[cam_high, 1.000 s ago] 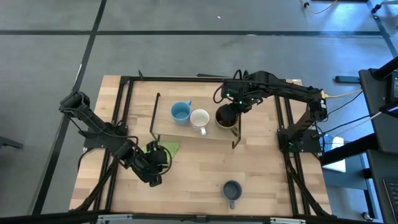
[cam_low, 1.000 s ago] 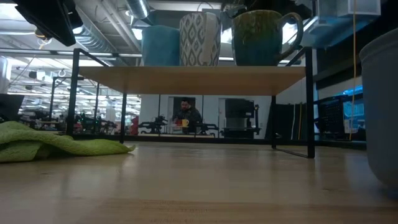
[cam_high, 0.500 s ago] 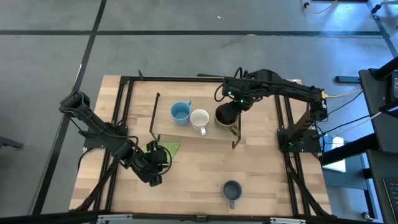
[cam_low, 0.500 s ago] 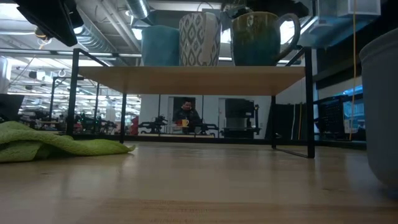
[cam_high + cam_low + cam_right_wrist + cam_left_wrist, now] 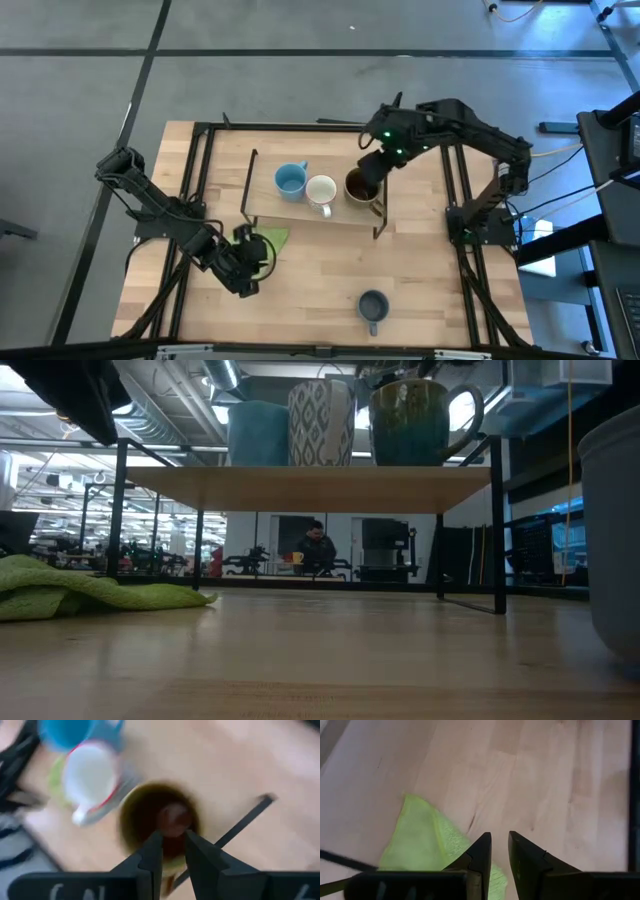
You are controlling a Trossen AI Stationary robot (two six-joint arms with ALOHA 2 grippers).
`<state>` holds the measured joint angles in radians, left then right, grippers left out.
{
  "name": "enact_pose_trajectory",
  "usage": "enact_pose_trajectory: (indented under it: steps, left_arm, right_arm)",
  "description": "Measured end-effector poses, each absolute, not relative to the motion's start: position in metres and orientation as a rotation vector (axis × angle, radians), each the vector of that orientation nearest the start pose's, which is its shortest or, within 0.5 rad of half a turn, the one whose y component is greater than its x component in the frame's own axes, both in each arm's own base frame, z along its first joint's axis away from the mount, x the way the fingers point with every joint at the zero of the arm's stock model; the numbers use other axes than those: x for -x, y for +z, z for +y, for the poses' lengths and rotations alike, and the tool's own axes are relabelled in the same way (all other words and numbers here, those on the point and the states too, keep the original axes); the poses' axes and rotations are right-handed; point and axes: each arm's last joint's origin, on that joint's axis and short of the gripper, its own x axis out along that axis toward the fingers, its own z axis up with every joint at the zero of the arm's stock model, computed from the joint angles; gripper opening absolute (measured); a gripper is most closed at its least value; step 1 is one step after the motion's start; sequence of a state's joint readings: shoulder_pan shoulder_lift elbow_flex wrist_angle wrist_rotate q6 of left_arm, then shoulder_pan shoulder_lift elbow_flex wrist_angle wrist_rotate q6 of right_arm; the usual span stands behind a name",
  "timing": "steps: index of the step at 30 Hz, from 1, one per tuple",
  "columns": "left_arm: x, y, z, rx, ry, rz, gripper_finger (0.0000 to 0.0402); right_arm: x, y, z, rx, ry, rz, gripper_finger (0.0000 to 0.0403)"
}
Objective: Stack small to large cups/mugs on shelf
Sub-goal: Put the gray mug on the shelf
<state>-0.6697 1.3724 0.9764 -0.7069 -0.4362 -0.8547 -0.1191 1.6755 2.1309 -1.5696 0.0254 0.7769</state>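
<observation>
We record three mugs in a row on the shelf (image 5: 300, 212), which stands across the middle of the bench (image 5: 430, 290). The light blue mug (image 5: 290, 181) sits toward the shelf's left end, the white mug (image 5: 321, 190) just beside it at the middle, and the brown mug (image 5: 361, 187) at the right end, close to the black wire frame there. In the low view the three stand upright on the board, the brown one with its handle turned toward the shelf's right end. The fourth, the grey-blue mug (image 5: 372, 306), stands alone on the bench near its front edge, well apart from the shelf, handle toward the front.

The right gripper (image 5: 374, 166) hangs above the brown mug, toward that mug's back right. In the right wrist view we look down past its fingers (image 5: 150, 857) into the mug's dark inside; a narrow gap shows between the two fingers and nothing sits in it. We cannot tell from any view whether a fingertip touches the rim.

The left gripper (image 5: 246, 258) rests low near the bench's front-left part, over the edge of the green cloth (image 5: 268, 240). Its fingers (image 5: 479, 854) stand slightly apart and pinch nothing.

A person shows far off in the room beyond the bench.
</observation>
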Motion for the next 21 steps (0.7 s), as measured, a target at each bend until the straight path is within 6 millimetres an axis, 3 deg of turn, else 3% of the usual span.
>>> enact_pose_trajectory:
  steps: [6,10,15,21]
  left_arm:
    - [-0.21,0.239,-0.151,0.205,0.205,0.936,0.0061]
    - [-0.212,0.24,-0.151,0.18,0.205,0.914,0.0061]
    - [-0.218,0.242,-0.148,0.154,0.18,0.886,0.0061]
    - [-0.224,0.244,-0.147,0.142,0.141,0.849,0.0061]
  right_arm:
    - [-0.263,0.451,0.013,-0.791,-0.384,1.047,0.008]
    - [-0.253,0.444,0.051,-0.823,-0.356,1.111,0.008]
    - [-0.247,0.414,0.095,-0.817,-0.388,1.261,0.0081]
    - [-0.244,0.363,0.136,-0.816,-0.465,1.367,0.0081]
